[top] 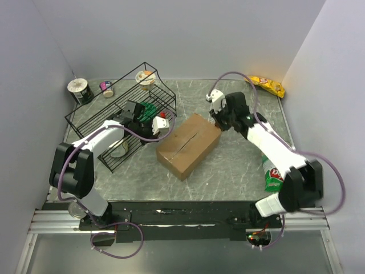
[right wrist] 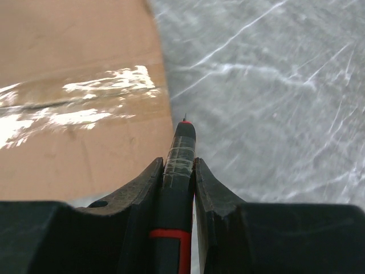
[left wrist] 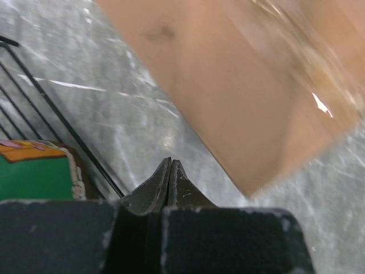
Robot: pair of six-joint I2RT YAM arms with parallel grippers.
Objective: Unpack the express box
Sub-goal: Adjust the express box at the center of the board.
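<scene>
Plain brown corrugated cardboard box (top: 188,145) is located mid-table on grey marbled tabletop (top: 239,165), set diagonally, flaps closed, glossy tape seen along the centre seam. It is positioned just right of the black wire rack (top: 94,127), between the two grippers.

Left gripper (left wrist: 171,166): jaws pressed fully together, nothing held, just beside the box's left edge.

Right gripper (right wrist: 177,165): jaws narrowed and clamped on a black pen-shaped tool with red band (right wrist: 183,137). The tool tip is seen at the box's far right edge, over the tabletop. Contact with the cardboard cannot be told.
</scene>
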